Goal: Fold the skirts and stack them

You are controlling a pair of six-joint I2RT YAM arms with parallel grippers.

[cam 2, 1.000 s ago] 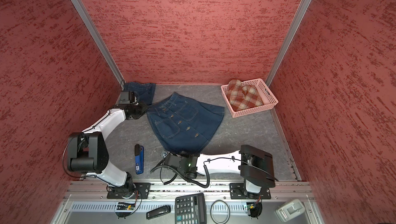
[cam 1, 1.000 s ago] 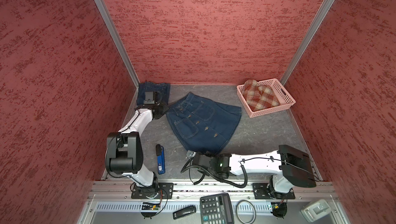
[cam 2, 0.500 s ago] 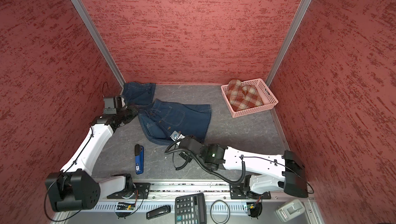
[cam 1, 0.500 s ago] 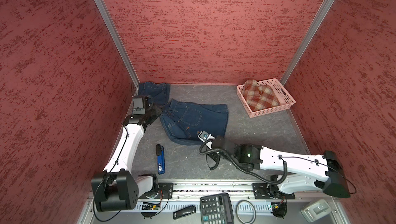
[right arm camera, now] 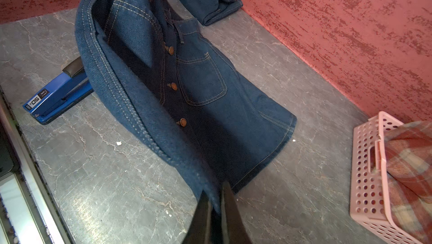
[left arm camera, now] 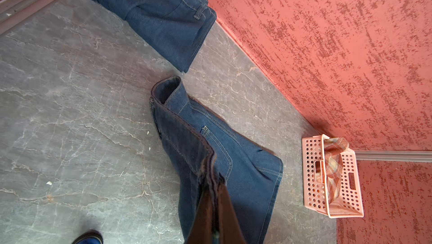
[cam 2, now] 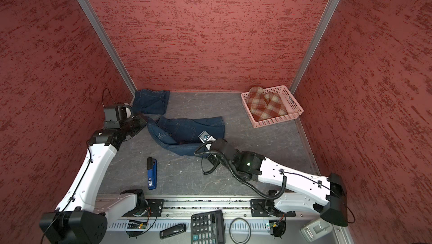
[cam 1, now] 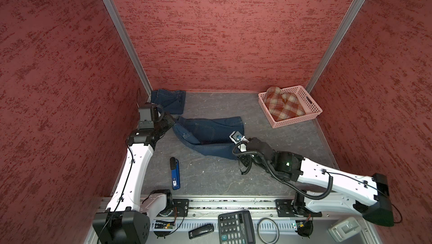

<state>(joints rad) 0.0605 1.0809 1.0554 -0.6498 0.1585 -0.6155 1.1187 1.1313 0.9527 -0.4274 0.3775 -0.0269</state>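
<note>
Left gripper point(left arm camera: 214, 198) is pinched tight on the waist end of the buttoned denim skirt point(cam 1: 210, 133) — jaws nearly together, only cloth between them. Right gripper point(right arm camera: 216, 205) is the same: narrow, clamped on the stitched hem edge of that skirt. The edge strung between the two grippers hangs raised off the table point(cam 1: 268, 165). The far half lies flat on it, buttons and pocket facing up in the right wrist view. Folded denim skirt point(cam 1: 169, 100) sits in the far left corner, apart from the held one. Plaid skirt point(cam 1: 284, 106) is bunched in the pink basket point(cam 1: 294, 122), far right. Blue stapler point(cam 1: 175, 172) lies near the front — apart from the skirt in both top views.
</note>
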